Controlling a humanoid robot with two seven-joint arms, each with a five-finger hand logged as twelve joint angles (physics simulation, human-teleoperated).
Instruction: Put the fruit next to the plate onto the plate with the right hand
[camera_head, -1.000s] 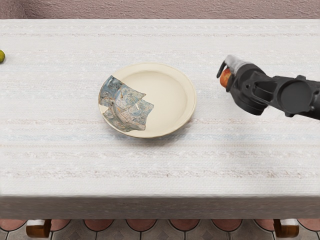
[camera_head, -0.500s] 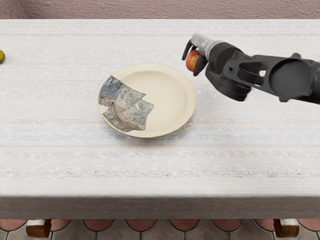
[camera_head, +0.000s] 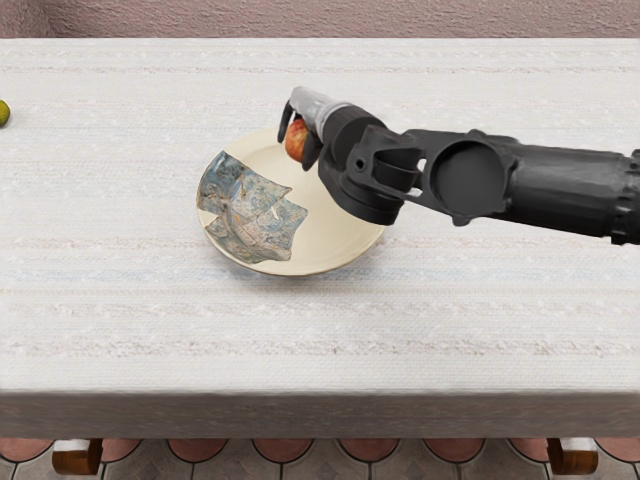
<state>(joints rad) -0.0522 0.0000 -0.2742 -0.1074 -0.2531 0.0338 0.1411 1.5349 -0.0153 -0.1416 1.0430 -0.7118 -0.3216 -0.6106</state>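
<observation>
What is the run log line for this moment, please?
right hand: shut on fruit | fruit: over far part of plate, not yet released | left hand: not in view

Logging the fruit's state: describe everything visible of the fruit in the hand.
The fruit is small, round and red-orange with a paler patch. It is grasped by the right hand, whose dark fingers hide part of it. It is over the far rim of the cream plate; whether it touches the plate is unclear.

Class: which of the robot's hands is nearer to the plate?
Right. The right hand, gripping a red fruit, is over the plate; the left hand is out of view.
</observation>
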